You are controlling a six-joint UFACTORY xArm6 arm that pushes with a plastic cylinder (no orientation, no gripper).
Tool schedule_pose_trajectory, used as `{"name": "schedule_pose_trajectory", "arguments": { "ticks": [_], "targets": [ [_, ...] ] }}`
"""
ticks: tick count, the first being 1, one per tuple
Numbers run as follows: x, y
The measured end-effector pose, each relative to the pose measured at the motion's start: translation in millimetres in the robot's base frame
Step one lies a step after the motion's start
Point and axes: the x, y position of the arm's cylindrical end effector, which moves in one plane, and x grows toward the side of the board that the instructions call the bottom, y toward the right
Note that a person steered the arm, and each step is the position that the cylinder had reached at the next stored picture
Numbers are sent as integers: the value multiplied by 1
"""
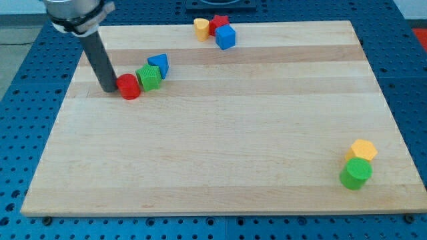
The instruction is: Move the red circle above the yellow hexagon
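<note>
Your rod meets the red circle at upper left of the wooden board.

Your tip grasps nothing; it presses the red circle from the left, the green block touching its other side. The yellow hexagon sits far off at lower right, above a green cylinder. The push looks barely begun; next, steer the circle rightward, clear of green.

Wooden board, coloured blocks at its top-left, top, bottom-right
</note>
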Motion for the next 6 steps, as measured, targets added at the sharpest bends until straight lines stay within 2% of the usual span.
{"name": "schedule_pose_trajectory", "arguments": {
  "ticks": [3,4,6],
  "targets": [
    [26,114],
    [1,119],
    [-6,189]
  ]
}}
